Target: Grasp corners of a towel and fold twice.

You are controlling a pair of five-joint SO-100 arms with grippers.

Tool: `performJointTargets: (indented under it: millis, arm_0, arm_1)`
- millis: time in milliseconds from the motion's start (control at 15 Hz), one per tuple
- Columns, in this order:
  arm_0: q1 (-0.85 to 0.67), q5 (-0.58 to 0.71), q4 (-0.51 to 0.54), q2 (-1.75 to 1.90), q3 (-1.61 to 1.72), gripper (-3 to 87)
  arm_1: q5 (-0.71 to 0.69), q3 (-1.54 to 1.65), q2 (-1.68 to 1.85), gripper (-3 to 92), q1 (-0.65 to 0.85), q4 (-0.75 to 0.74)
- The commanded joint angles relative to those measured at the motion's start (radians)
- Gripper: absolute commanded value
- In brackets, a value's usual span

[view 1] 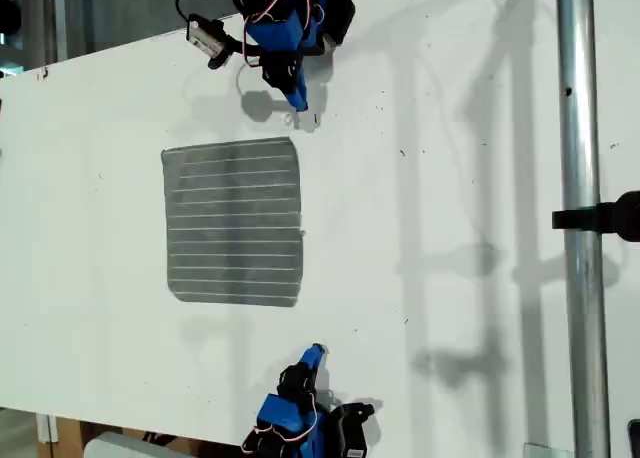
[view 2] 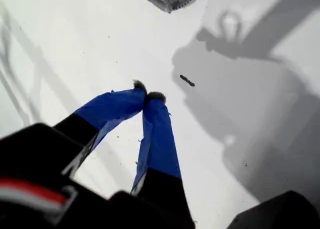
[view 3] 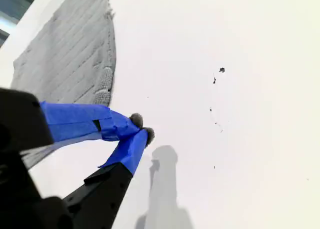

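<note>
First pincer: my first gripper (view 2: 149, 91), blue-taped fingers with dark tips, is pressed tip to tip and holds nothing; it hangs above the bare white table (view 1: 450, 178).
First pincer, exterior view: it (view 1: 300, 103) points toward 6 o'clock, near the far table edge.
Second pincer: my second gripper (view 3: 141, 128), taped the same blue, has its tips all but meeting and holds nothing.
Second pincer, exterior view: it (view 1: 316, 353) points toward 12 o'clock from the near table edge.
Task item: the grey square cloth towel with thin pale stripes (view 1: 233, 223) lies flat and unfolded between the two pincers, touching neither.
Nearest corners: one rounded corner (view 2: 170, 9) lies ahead of my first gripper, apart from it; another (view 3: 104, 91) lies at about 11 o'clock of my second gripper in the exterior view.
Surroundings: a small dark speck (view 2: 187, 80) on the table beside the first pincer; an upright metal pole (view 1: 580, 128) at 3 o'clock in the exterior view, well apart.
Obstructions: only bare table lies between each pincer and its corner.
Count: one towel, two arms, one pole.
</note>
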Motion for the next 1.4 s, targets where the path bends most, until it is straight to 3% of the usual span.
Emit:
performJointTargets:
  millis: [0,467,667,800,1067,1333]
  arm_0:
    - [0.008,-0.011,0.002,0.002,0.006,-2.4]
    - [-0.005,-0.032,0.002,0.002,0.006,-2.4]
    - [-0.014,-0.015,0.002,0.002,0.006,-2.4]
    - [-0.015,-0.012,0.002,0.002,0.006,-2.4]
    - [-0.008,-0.023,0.002,0.002,0.006,-2.5]
    - [-0.009,-0.028,0.002,0.002,0.006,-2.5]
  arm_1:
    - [-0.002,-0.009,-0.003,-0.2,-0.014,0.009]
    - [-0.011,-0.025,-0.003,-0.2,-0.044,0.008]
    - [-0.103,-0.160,-0.037,-0.3,-0.011,0.038]
    - [-0.215,-0.357,-0.310,-0.3,0.049,0.023]
    - [-0.583,-0.859,-0.859,-0.3,0.219,0.052]
    - [-0.810,-1.308,-1.298,-0.3,0.245,0.112]
